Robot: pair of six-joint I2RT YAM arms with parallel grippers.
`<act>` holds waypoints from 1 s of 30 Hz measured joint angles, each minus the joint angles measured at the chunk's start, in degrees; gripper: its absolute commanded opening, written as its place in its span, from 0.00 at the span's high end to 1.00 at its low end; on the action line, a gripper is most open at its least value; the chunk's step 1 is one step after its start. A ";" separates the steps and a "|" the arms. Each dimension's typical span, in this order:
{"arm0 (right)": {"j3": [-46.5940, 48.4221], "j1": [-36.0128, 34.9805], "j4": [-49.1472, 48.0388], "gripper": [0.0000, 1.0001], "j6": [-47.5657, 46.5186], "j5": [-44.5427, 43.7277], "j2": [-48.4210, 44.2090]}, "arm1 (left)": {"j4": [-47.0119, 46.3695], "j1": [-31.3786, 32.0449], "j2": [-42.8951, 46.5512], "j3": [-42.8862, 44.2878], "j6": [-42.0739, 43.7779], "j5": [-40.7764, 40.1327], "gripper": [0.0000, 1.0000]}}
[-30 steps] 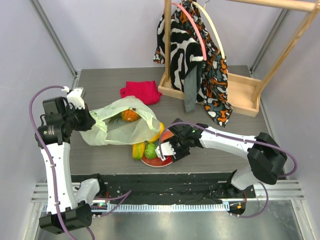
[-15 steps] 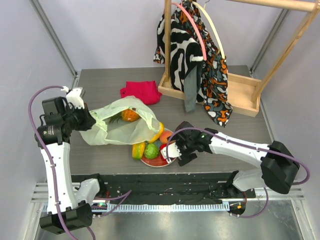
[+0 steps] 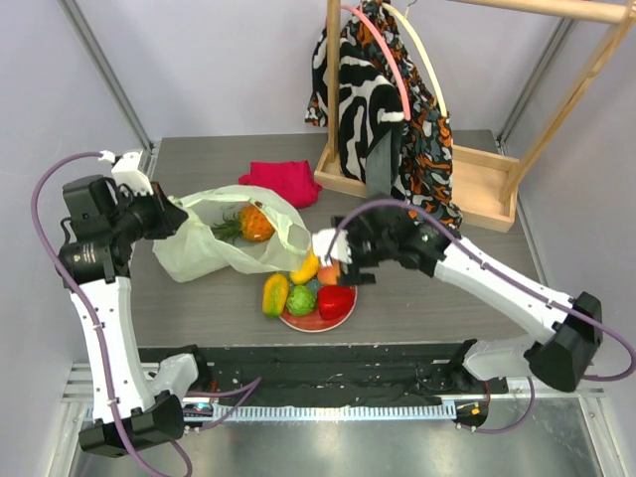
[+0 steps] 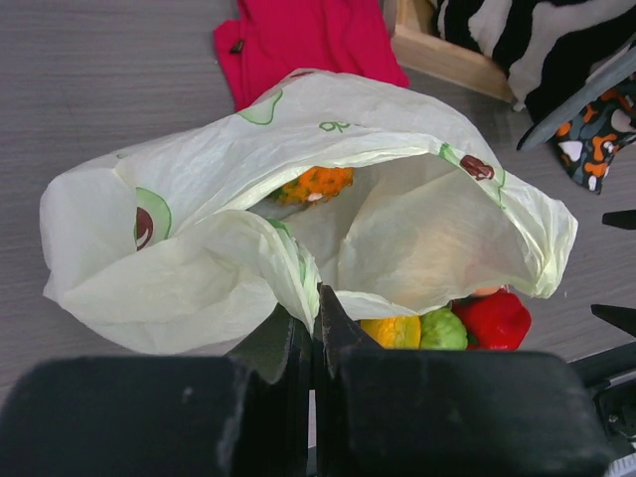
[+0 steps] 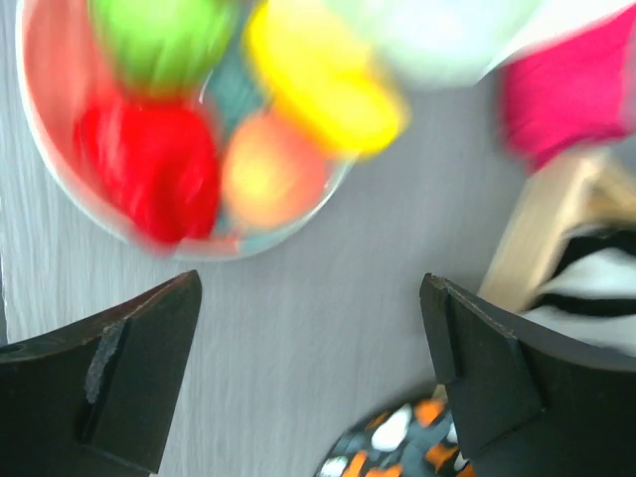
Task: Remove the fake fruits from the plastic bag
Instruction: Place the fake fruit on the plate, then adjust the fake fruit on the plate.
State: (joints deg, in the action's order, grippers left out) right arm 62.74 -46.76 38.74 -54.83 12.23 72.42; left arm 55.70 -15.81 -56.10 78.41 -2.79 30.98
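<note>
while left jaws pinch the plastic bag [image 4: 149, 288], right jaws hang wide near the plate [image 3: 316, 322].

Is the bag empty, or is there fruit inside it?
Not empty. A small pineapple lies inside the plastic bag, showing through its open mouth in the top and left wrist views.

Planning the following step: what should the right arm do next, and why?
Probably move the open, empty right pincer down to the fruit on the plate to pick one up for the bag: the pineapple is already in the bag, and the left pincer, shut on the bag's edge, holds it open.
</note>
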 measured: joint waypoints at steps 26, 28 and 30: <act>22.27 -15.54 -13.88 0.00 17.73 14.88 29.51 | -1.81 -2.05 -1.55 4.33 -5.97 0.09 1.00; 22.27 -15.56 -14.71 0.00 17.59 15.06 31.30 | -1.64 -2.32 -1.14 4.24 -5.95 0.11 1.00; 22.27 -15.63 -14.73 0.00 17.09 15.23 32.81 | -1.42 -2.56 -0.79 4.07 -5.90 0.11 1.00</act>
State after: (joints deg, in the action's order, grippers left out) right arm 85.01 -62.39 24.01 -37.74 27.46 105.23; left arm 54.28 -18.37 -56.88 82.48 -8.69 31.09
